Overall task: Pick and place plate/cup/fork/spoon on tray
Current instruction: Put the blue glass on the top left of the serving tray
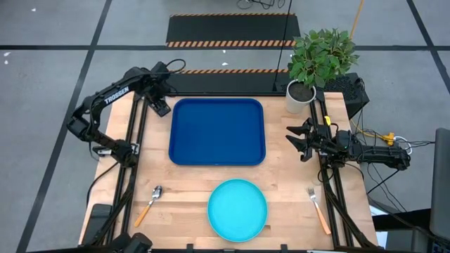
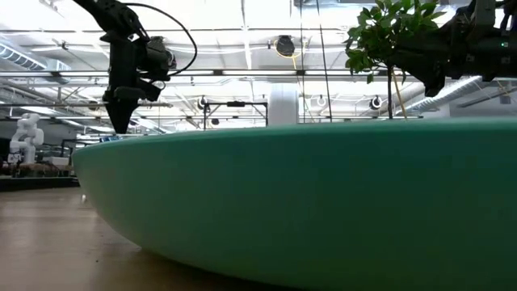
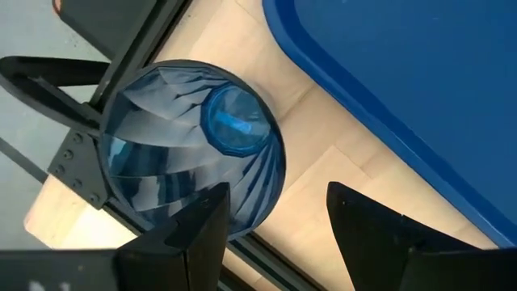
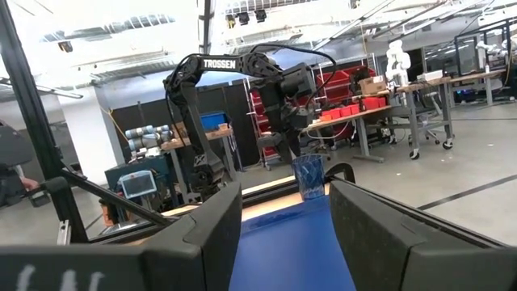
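The dark blue cup (image 3: 194,145) stands upright on the table by the tray's far left corner, also seen in the right wrist view (image 4: 309,176). My left gripper (image 3: 279,198) is open just above it, pointing down, with one finger (image 3: 198,222) over the cup's rim and the other (image 3: 380,226) outside, toward the tray (image 1: 216,131). In the high view my left gripper (image 1: 160,107) hides the cup. My right gripper (image 1: 295,139) is open and empty at the tray's right. The cyan plate (image 1: 238,209), the spoon (image 1: 148,205) and the fork (image 1: 318,209) lie near the front edge. My left gripper stands over the cup's rim (image 3: 258,202) from above, one finger over the mouth and one outside the wall. I cannot tell whether a finger touches the rim. The cup stands upright on the table.
A white pot with a green plant (image 1: 300,95) stands at the far right, beside the tray's corner. Black frame rails (image 1: 137,140) run along both table sides, one right next to the cup. The plate fills the low view (image 2: 323,202).
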Controlling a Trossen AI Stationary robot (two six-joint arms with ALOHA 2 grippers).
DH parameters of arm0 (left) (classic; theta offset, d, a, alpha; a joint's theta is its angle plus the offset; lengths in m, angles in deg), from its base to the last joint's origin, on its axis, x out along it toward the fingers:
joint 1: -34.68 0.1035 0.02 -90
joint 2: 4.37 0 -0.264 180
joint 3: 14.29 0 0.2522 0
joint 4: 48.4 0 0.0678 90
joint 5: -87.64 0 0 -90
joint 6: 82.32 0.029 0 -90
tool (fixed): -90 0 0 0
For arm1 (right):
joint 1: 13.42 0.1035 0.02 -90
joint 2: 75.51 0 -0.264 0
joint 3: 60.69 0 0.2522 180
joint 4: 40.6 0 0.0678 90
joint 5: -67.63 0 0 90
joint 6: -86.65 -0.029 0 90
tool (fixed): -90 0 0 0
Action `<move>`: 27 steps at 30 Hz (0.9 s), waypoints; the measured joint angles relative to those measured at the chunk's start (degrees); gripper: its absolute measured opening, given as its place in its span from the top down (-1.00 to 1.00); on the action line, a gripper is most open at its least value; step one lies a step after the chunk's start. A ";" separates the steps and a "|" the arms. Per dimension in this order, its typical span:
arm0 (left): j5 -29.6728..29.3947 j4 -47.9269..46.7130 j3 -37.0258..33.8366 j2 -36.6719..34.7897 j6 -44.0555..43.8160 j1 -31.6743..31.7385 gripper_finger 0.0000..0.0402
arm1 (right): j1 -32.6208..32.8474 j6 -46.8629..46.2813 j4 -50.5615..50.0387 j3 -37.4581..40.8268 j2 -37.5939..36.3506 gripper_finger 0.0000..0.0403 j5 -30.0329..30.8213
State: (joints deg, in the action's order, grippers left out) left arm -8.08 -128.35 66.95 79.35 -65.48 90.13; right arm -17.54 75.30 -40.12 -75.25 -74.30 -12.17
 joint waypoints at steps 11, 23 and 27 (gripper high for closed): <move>-1.04 0.42 -0.02 6.20 -0.06 -0.05 -0.05 | 0.00 0.01 -0.09 -0.02 0.00 0.09 0.00; -2.42 0.37 -0.04 7.67 -0.79 -0.03 0.03 | 0.00 0.20 -0.87 -0.01 0.00 0.09 0.00; -2.42 0.28 -0.04 7.67 -0.81 -0.03 0.36 | 0.00 0.20 -0.87 0.00 0.00 0.09 0.00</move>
State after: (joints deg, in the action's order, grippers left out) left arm -10.50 -128.07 66.91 87.02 -66.29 90.10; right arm -17.54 75.50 -40.99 -75.25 -74.30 -12.17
